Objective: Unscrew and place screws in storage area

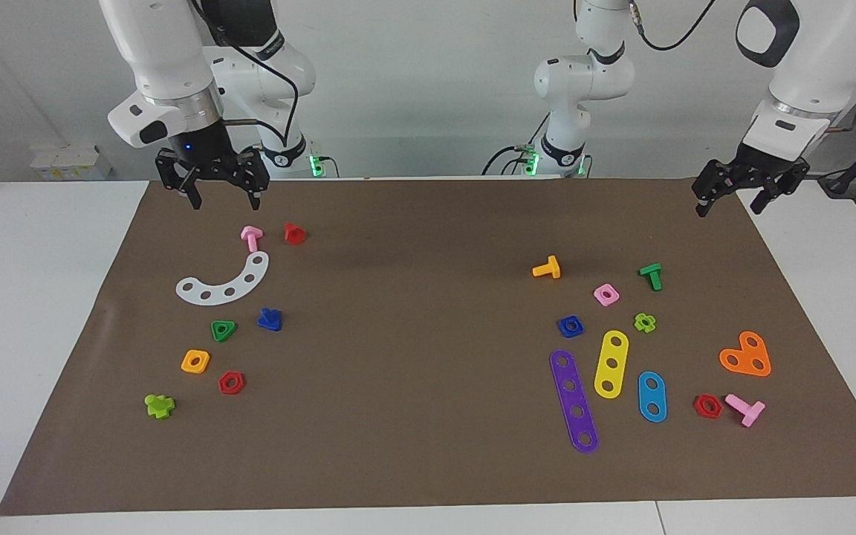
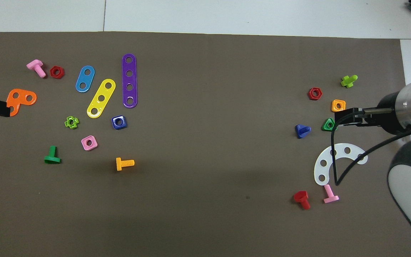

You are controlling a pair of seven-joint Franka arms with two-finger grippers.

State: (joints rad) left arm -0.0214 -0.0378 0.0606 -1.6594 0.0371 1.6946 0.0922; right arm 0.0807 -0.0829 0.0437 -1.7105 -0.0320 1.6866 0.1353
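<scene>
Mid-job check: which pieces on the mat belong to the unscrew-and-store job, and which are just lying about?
Job:
dark-blue screw, loose beside the green triangle nut
right gripper, raised over the mat's edge, jaws open
left gripper, waiting, jaws open

Lying about:
white arc plate
blue square nut
purple strip
orange screw
</scene>
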